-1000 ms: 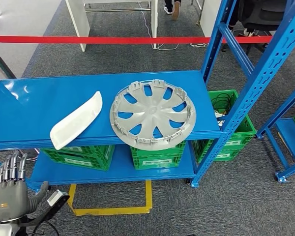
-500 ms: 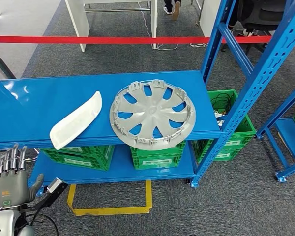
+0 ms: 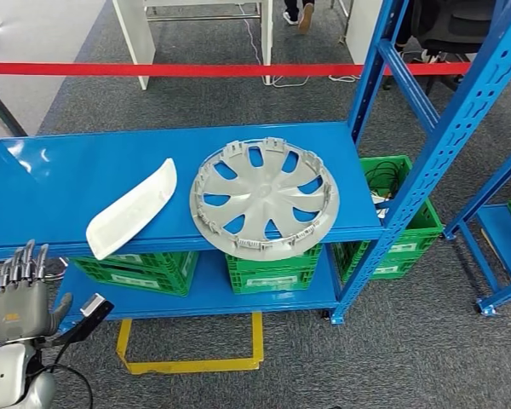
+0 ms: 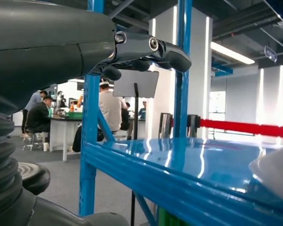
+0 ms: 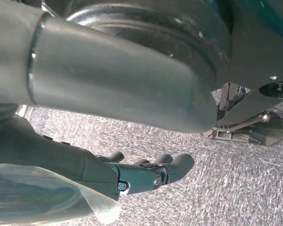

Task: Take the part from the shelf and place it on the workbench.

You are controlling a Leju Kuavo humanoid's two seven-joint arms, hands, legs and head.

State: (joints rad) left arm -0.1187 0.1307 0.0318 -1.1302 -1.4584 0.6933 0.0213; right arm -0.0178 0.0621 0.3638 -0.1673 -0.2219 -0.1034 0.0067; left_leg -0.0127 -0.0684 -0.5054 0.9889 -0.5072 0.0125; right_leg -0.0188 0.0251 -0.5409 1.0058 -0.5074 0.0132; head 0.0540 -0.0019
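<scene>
A white curved part lies on the blue shelf, left of a grey wheel cover that overhangs the shelf's front edge. My left hand is below and in front of the shelf's left end, fingers straight and apart, holding nothing. In the left wrist view its fingers reach over the shelf edge, with the white part a short way beyond them. My right hand hangs over the carpet, fingers stretched out with nothing in them.
Green crates stand on the lower shelf. Blue uprights rise at the right. Red barrier tape runs behind the shelf. A yellow outline marks the carpet. People sit at a far table.
My left hand has risen a little toward the shelf's front edge, still open. The parts on the shelf have not moved.
</scene>
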